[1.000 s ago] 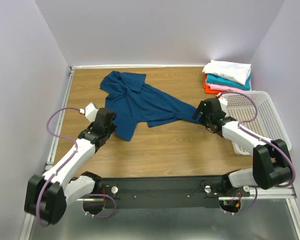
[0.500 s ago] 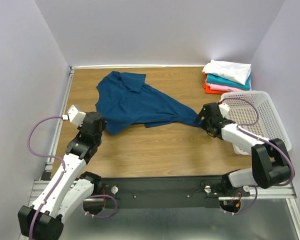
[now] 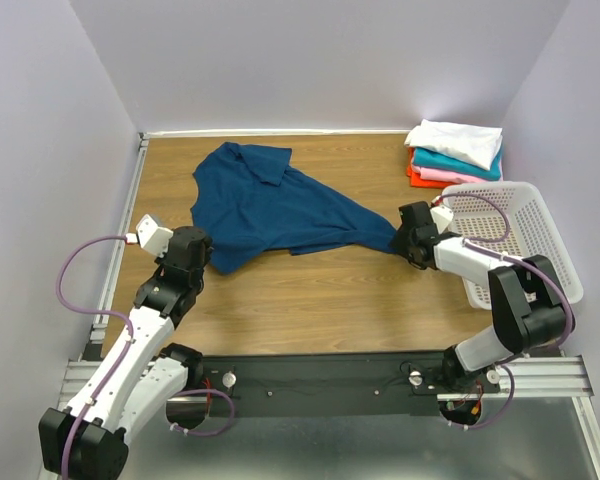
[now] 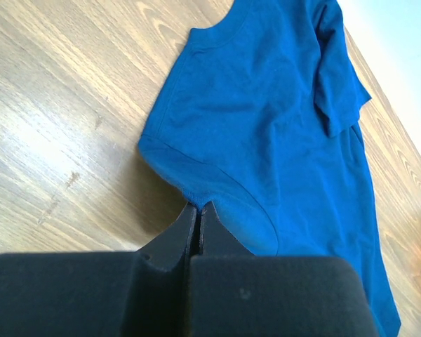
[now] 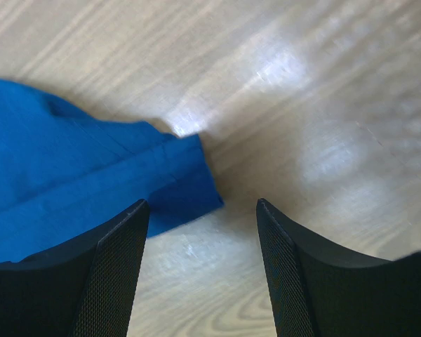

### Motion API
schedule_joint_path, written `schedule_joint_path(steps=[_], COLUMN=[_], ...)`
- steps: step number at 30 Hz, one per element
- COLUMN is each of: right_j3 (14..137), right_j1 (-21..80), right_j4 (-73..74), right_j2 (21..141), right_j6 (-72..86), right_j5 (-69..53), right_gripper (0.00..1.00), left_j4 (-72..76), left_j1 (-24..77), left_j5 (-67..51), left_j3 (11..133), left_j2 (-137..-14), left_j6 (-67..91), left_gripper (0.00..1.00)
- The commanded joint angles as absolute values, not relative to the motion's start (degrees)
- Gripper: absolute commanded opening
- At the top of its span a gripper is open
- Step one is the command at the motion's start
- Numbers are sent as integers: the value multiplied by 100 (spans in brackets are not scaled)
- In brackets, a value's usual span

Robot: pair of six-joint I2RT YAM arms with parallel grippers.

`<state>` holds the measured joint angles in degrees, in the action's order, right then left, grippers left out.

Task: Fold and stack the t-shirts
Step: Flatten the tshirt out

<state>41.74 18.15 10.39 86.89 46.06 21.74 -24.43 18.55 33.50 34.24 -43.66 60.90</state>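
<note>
The navy blue t-shirt (image 3: 270, 205) lies spread on the wooden table, stretched from the back left to a narrow corner at the right. No print shows on it. My left gripper (image 3: 208, 260) is shut on its near left edge; in the left wrist view the jaws (image 4: 198, 206) pinch the cloth (image 4: 266, 126). My right gripper (image 3: 401, 241) is open low over the table. In the right wrist view the shirt's right corner (image 5: 186, 186) lies between its fingers (image 5: 119, 260), and the gripper (image 5: 202, 205) is empty. Folded white (image 3: 457, 139), teal (image 3: 460, 160), pink (image 3: 450, 176) and orange-red (image 3: 414, 172) shirts are stacked at the back right.
A white perforated basket (image 3: 540, 235) stands at the right, just beside my right arm and in front of the stack. Walls close in the table on the left, back and right. Bare wood (image 3: 320, 290) lies in front of the shirt.
My left gripper pulled the shirt's near left edge to the left, stretching the cloth, then held still. My right gripper shifted slightly left and down at the shirt's right corner.
</note>
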Motion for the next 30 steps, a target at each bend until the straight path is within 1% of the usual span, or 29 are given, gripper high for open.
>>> schedule_joint_path(steps=[1,4,7,8,10,11,12,13,14,15,17,22,26,27,30], right_j3=[4385,4500,4605,4632,4676,4667,4658,4658,4632,4623,4605,4658,4772,4842,5000], right_j1=[1802,1802,1793,1793,1802,1802,1802,1802,1802,1802,1793,1802,1793,1793,1802], right_j4=[1107,1107,1090,1099,1090,1090,1081,1081,1081,1072,1063,1072,1081,1081,1081], right_j2=[8938,9105,9219,9255,9237,9211,9194,9141,9123,9106,9018,8518,7727,7308,6647], right_j6=[4606,4553,4500,4474,4395,4377,4377,4360,4351,4324,4263,3991,3613,3403,3130], right_j5=[2426,2487,2417,2408,2321,2277,2268,2250,2206,2180,2136,2065,2083,2066,1829], right_gripper=[69,69,63,59,43,39,30,24,15,9,1,1,1,1,1], left_j4=[-2391,-2373,-2364,-2356,-2356,-2347,-2338,-2320,-2277,-2259,-2250,-2329,-2216,-2145,-2083], left_j1=[1811,1811,1802,1802,1802,1802,1802,1802,1802,1802,1802,1793,1793,1793,1793], left_j5=[3630,3604,3577,3568,3560,3568,3577,3577,3542,3525,3516,3559,3656,3726,3867], left_j3=[3340,3340,3331,3348,3349,3357,3349,3357,3357,3357,3375,3604,4060,4304,4876], left_j2=[-4307,-4315,-4324,-4333,-4316,-4315,-4307,-4289,-4272,-4271,-4271,-4166,-3859,-3719,-3447], left_j6=[6065,6029,6021,6012,5977,5968,5968,5968,5950,5941,5924,5950,5986,5924,5741], left_gripper=[0,0,0,0,0,0,0,0,0,0,0,0,0,0,0])
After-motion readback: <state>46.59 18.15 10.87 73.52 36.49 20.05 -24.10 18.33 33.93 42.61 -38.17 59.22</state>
